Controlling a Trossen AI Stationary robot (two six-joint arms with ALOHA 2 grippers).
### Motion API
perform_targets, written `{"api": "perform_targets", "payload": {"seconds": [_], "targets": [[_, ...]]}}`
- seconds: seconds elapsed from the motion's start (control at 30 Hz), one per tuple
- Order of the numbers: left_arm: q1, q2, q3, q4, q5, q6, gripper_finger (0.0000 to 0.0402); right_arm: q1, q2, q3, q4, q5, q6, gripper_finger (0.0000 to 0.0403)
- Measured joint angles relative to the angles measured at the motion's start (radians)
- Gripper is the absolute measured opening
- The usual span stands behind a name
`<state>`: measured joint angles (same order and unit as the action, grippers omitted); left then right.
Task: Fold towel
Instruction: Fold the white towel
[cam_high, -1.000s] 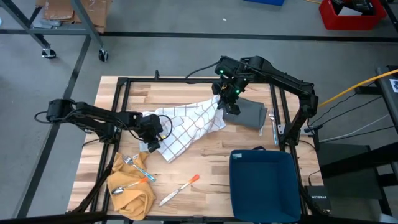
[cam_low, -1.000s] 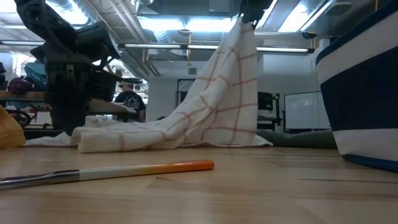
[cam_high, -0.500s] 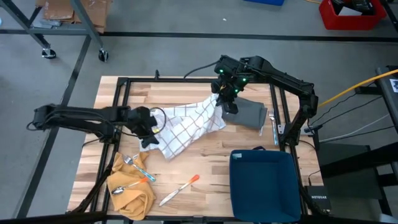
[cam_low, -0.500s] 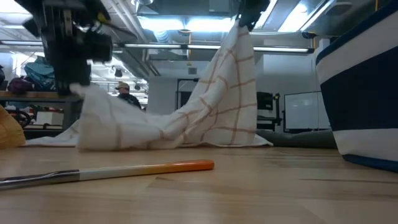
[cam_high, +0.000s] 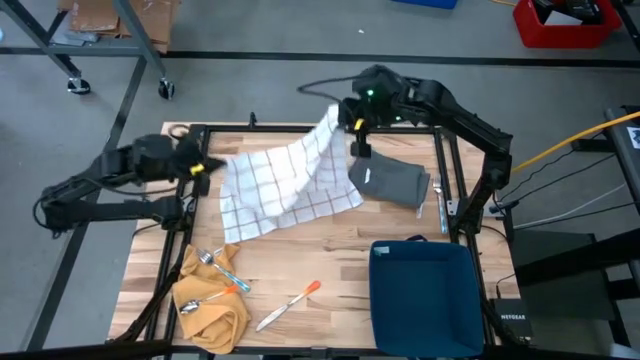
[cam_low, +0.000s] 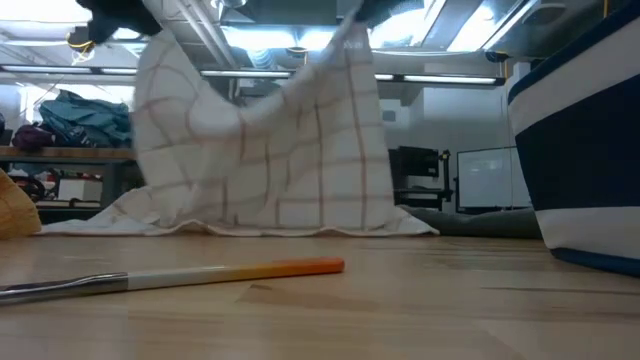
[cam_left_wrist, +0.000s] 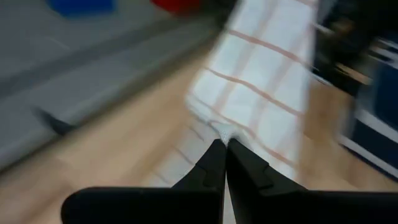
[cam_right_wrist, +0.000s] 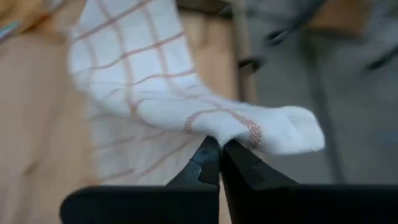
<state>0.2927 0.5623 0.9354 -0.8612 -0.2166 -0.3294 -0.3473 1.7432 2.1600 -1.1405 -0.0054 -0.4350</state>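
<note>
High view: white orange-checked cloth towel (cam_high: 283, 178) hangs stretched between left gripper (cam_high: 205, 164) and right gripper (cam_high: 343, 111), each pinched shut on one corner; lower edge trails on wooden table (cam_high: 340, 255), long axis spanning grippers.

Low view – towel (cam_low: 260, 150) top corners blurred, cut off.

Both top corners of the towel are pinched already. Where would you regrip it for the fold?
Take the checked towel by its lower hem, which trails flat on the table. Come from the near side: left gripper and right gripper hold the far corners up.
</note>
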Motion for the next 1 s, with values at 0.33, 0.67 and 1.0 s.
{"api": "perform_targets", "payload": {"seconds": [0.33,0.67,1.0], "targets": [[0.083,0.008,0.071,0.205,-0.414,0.347,0.0,-0.06,0.0,0.027,0.303,0.233,-0.158,0.0007],[0.186,0.009,0.071,0.513,-0.597,0.713,0.0,-0.253,0.001,0.026,0.335,0.088,-0.008,0.0007],[0.306,0.014,0.071,0.386,-0.653,0.861,0.0,-0.336,0.016,0.026,0.295,-0.086,0.116,0.0007]]}}
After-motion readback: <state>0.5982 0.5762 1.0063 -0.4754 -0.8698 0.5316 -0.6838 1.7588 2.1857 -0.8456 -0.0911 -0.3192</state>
